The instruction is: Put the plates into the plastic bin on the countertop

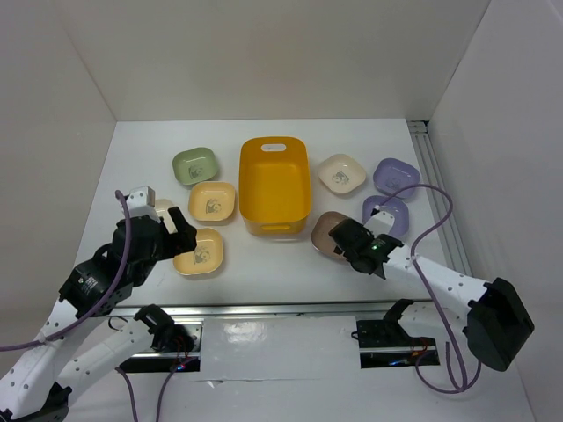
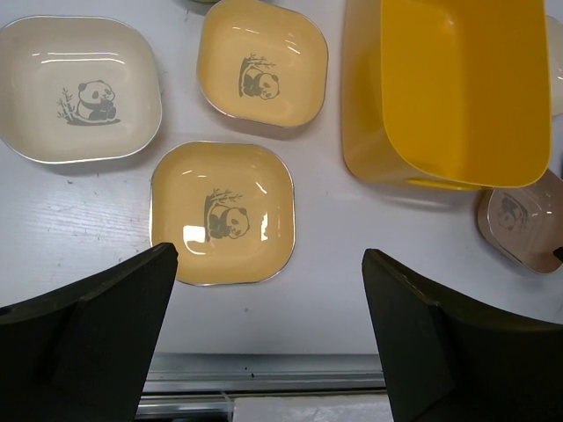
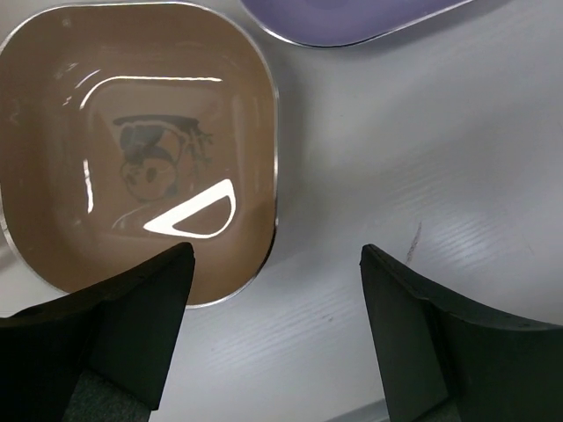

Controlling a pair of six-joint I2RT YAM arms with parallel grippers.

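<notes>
The yellow-orange plastic bin (image 1: 274, 185) stands at the middle of the white countertop (image 1: 264, 272) with nothing inside it. Plates lie around it: green (image 1: 194, 166), two yellow (image 1: 212, 201) (image 1: 198, 251) and a half-hidden cream one (image 1: 163, 207) on the left; cream (image 1: 341, 173), two lavender (image 1: 395, 177) (image 1: 387, 214) and brown (image 1: 327, 233) on the right. My left gripper (image 2: 268, 257) hangs open just nearer than the closest yellow plate (image 2: 222, 211). My right gripper (image 3: 277, 255) is open, low over the brown plate (image 3: 136, 149), one finger above its near corner and the other over bare countertop.
White walls close the countertop at the back and both sides. A metal rail (image 1: 264, 309) runs along the near edge, and another rail (image 1: 435, 176) along the right wall. The bin's near wall (image 2: 413, 167) sits right of the left gripper. A lavender plate (image 3: 352, 18) lies just right of the brown one.
</notes>
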